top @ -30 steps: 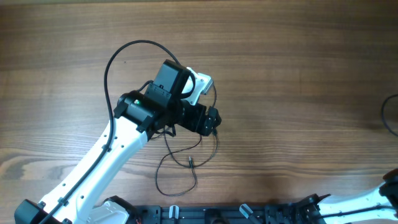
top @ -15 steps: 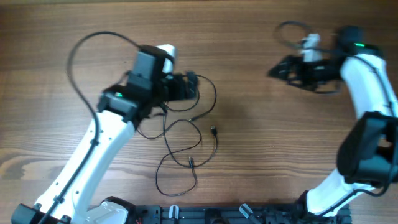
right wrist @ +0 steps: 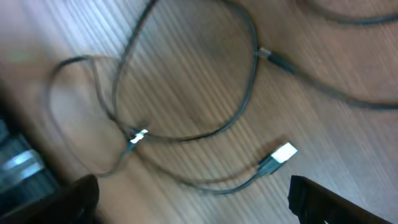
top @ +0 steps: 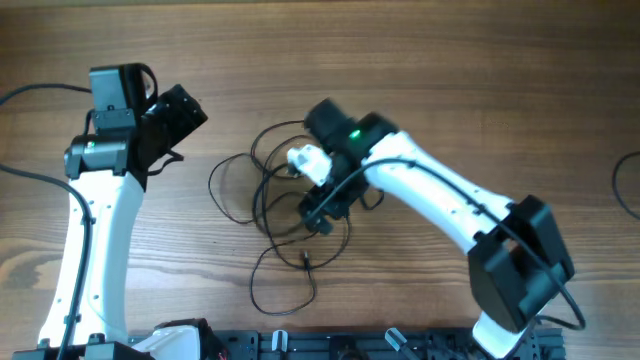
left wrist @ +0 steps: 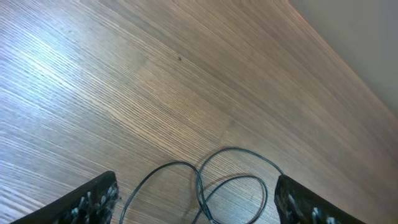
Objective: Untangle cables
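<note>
The cables (top: 268, 195) are thin black cords lying in loose overlapping loops at the table's middle, with a trailing loop toward the front (top: 283, 290). My left gripper (top: 182, 110) is open and empty, to the left of the loops and apart from them. Its wrist view shows two crossing loops (left wrist: 231, 185) on the wood between the spread fingers (left wrist: 199, 208). My right gripper (top: 322, 212) hangs over the right side of the tangle. Its fingers (right wrist: 199, 202) are spread and hold nothing. Below it lie a silver USB plug (right wrist: 281, 154) and a small plug (right wrist: 137, 134).
A thick black robot wire (top: 30, 92) arcs at the far left, and another (top: 622, 185) shows at the right edge. A black rail (top: 380, 345) runs along the table's front edge. The wood table (top: 450, 70) stretches behind.
My left arm has pulled back to the left, away from the cables. My right arm has swung from the far right to over the tangle. The left side of the loops is now uncovered.
</note>
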Controlling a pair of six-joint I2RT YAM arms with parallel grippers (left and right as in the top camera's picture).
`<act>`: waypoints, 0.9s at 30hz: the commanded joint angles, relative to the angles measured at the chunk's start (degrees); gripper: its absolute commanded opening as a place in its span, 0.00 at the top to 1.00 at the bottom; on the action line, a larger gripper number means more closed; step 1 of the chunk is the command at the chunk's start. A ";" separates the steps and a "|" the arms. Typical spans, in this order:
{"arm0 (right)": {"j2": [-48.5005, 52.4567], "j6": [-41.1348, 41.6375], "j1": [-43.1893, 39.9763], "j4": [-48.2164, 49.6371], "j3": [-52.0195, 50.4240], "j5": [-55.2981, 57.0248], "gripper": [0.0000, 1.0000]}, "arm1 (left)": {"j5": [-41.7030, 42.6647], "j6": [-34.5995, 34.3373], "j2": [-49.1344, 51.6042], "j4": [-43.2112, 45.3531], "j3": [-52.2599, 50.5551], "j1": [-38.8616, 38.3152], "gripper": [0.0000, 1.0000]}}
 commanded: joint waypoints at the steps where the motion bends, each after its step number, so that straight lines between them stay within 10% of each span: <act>1: 0.46 0.66 3.63 4.00 -3.39 13.09 0.00 | -0.57 0.35 0.00 0.00 0.17 0.37 0.17; 8: 0.46 -2.14 7.13 15.30 -6.38 7.65 0.00 | -0.55 1.88 0.00 0.00 0.17 0.39 0.15; 27: 0.57 -6.36 7.15 7.50 -6.56 -3.08 0.00 | -0.55 3.37 0.00 0.00 0.17 0.37 0.07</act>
